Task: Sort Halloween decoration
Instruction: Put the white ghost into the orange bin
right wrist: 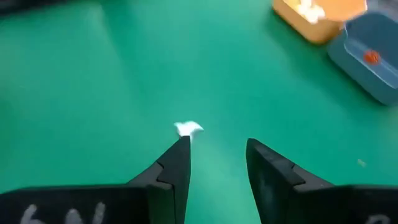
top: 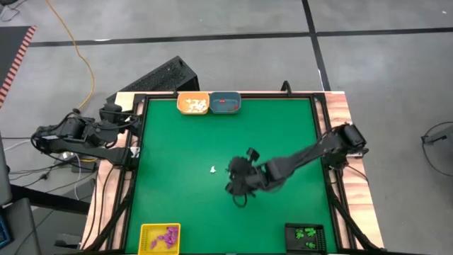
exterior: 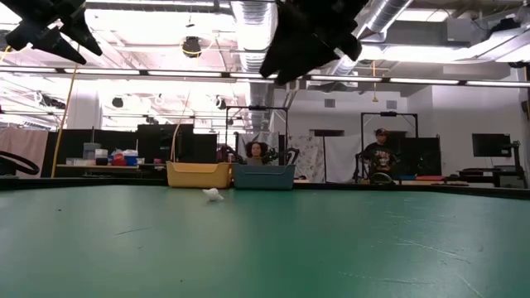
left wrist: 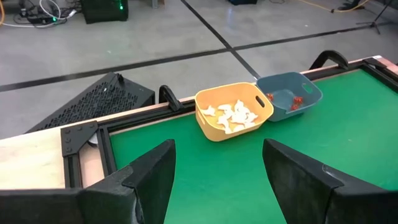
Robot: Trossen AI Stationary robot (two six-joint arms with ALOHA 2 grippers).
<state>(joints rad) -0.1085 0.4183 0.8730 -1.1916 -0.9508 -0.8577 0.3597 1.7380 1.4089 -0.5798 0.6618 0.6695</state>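
Note:
One white Halloween decoration (top: 213,169) lies alone on the green mat near the table's middle; it also shows in the low view (exterior: 213,194) and the right wrist view (right wrist: 188,129). My right gripper (right wrist: 217,146) hangs open above the mat just right of it, fingers slanting down toward it, nothing between them. My left gripper (left wrist: 217,149) waits open and raised at the table's left edge (top: 119,113), facing the far trays.
At the far edge stand an orange tray (top: 192,103) of white trinkets and a blue tray (top: 225,103) with a few red ones. At the near edge are a yellow tray (top: 160,237) with purple pieces and a black tray (top: 305,236) with green ones.

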